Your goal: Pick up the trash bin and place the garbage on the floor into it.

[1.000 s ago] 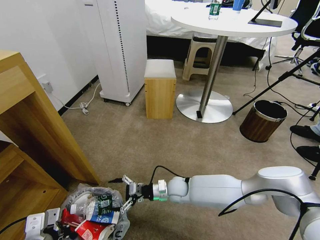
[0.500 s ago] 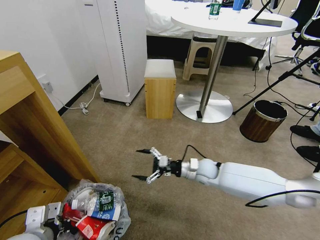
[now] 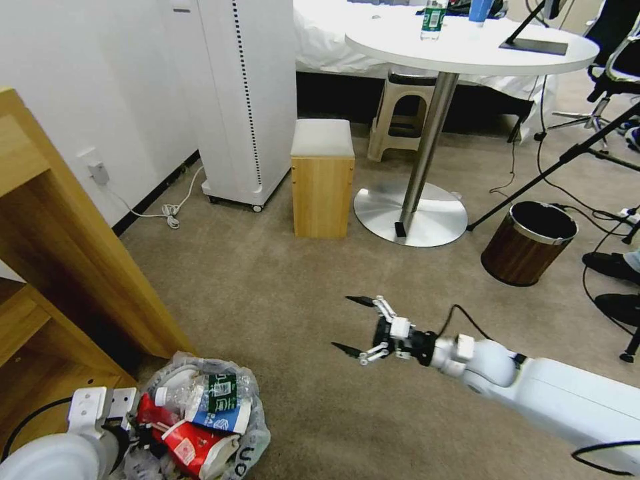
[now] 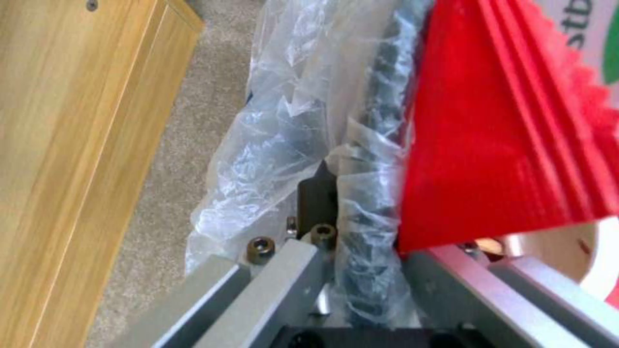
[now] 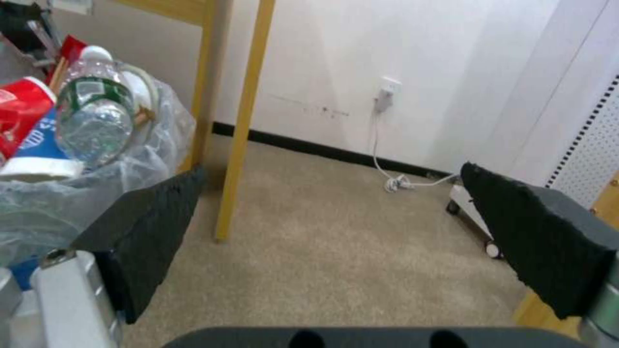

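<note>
Crinkly-lined trash bin (image 3: pixel 233 460): stands upright on the floor (image 3: pixel 280 293), mouth facing up, at the foot of the wooden shelf unit (image 3: pixel 73 267); heaped full.
Garbage in the bin: green-label bottle (image 3: pixel 200 395) lies on its side on top, long axis roughly level, cap end toward the shelf unit; blue-white carton (image 3: pixel 223 420) just under it; red-white paper bowl (image 3: pixel 190 450) tilted below that.
Left gripper (image 4: pixel 342 270): clamped on the bin's rim, one finger outside the plastic bag (image 4: pixel 271 145), the other inside, beside a red ribbed wrapper (image 4: pixel 503 135).
Left arm: low at the near left, wrist reaching in from the shelf side.
Right gripper (image 3: pixel 352 324): held above bare carpet, jaws spread wide, nothing between them, black fingertips pointing toward the shelf unit.
Right arm: stretched out nearly level from the robot's right.
Bin against right gripper: well apart, lower and to the robot's left.
</note>
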`<state>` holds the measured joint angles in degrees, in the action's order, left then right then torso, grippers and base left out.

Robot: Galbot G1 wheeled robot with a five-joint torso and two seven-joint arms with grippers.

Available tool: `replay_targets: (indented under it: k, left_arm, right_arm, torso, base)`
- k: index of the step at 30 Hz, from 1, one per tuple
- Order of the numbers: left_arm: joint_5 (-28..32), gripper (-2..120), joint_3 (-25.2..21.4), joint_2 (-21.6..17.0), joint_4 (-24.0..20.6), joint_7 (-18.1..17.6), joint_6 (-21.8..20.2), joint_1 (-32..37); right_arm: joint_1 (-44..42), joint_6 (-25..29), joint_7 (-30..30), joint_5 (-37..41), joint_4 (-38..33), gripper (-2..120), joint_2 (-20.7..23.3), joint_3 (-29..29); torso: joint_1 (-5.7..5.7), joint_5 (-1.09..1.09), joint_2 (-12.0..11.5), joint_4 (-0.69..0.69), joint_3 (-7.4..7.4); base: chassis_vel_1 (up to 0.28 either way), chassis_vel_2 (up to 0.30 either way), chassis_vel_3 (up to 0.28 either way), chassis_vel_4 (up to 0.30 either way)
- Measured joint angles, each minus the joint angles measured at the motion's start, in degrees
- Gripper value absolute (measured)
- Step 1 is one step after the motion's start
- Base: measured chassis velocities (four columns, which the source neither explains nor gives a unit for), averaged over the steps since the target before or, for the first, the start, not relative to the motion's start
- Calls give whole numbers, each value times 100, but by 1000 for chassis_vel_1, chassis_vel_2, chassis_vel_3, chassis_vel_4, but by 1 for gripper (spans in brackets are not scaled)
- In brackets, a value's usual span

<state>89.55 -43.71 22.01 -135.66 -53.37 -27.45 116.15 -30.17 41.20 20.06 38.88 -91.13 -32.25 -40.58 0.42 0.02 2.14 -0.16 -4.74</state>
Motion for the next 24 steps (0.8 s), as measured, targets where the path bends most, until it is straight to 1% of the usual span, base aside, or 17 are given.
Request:
replay_targets:
  k: [2, 4, 6, 7, 9, 10, 12, 14, 15, 18, 20, 22, 24]
  left_arm:
    - [-10, 0, 0, 8, -8, -6, 7, -2]
    - [-49, 0, -19, 30, -64, -29, 21, 40]
    - [-58, 0, -26, 39, -79, -31, 21, 53]
    - [-69, 0, -42, 75, -125, -56, 20, 85]
    - [-72, 0, -73, 129, -140, -154, 38, 121]
    - [-72, 0, -73, 129, -140, -154, 38, 121]
    - [-127, 0, -90, 240, -152, -297, 116, 236]
    - [-136, 0, -93, 280, -152, -310, 122, 257]
    - [-142, 0, -93, 410, -148, -341, 143, 284]
    - [-167, 0, -78, 542, -110, -361, 203, 295]
    - [-190, 0, -30, 718, -88, -400, 295, 276]
    - [-205, 0, -21, 760, -79, -401, 302, 279]
    - [-349, 0, 18, 942, -14, -407, 361, 290]
  right_arm:
    - [7, 0, -6, 0, 17, 100, -23, -11]
    - [79, -3, -59, 8, 107, 100, -192, -118]
    - [99, -9, -74, 12, 134, 100, -244, -151]
    - [168, -26, -108, 44, 194, 100, -379, -256]
    - [267, -53, -189, 69, 249, 100, -557, -401]
    - [267, -53, -189, 69, 249, 100, -557, -401]
    - [356, -71, -263, 68, 287, 100, -691, -520]
    - [370, -72, -274, 69, 298, 100, -710, -546]
    - [387, -73, -291, 69, 327, 100, -740, -584]
    - [398, -73, -308, 69, 341, 100, -748, -604]
    - [409, -69, -311, 70, 340, 100, -726, -619]
    - [413, -65, -311, 70, 338, 100, -718, -625]
    - [440, -55, -312, 73, 318, 100, -663, -644]
  torso:
    - [0, -1, 0, 1, 0]
    - [0, -2, 0, 0, 0]
    - [1, -2, 0, -1, 0]
    - [1, -1, 0, 1, -1]
    - [1, -2, 0, 1, -1]
    - [1, -2, 0, 1, -1]
    - [1, -4, 0, 2, 0]
    - [1, -3, 0, 2, 0]
    - [1, 0, 0, 3, 0]
    - [1, -6, 0, 6, 0]
    - [1, -2, 0, 2, 0]
    - [1, -1, 0, 3, 0]
    - [1, 2, 0, 2, 0]
  base:
    - [0, 0, 0, 0]
    - [0, 0, 0, 0]
    - [0, 0, 0, 0]
    - [0, 0, 0, 0]
    - [0, 0, 0, 0]
    - [0, 0, 0, 0]
    - [0, 0, 0, 0]
    - [0, 0, 0, 0]
    - [0, 0, 0, 0]
    - [0, 0, 0, 0]
    - [0, 0, 0, 0]
    - [0, 0, 0, 0]
    - [0, 0, 0, 0]
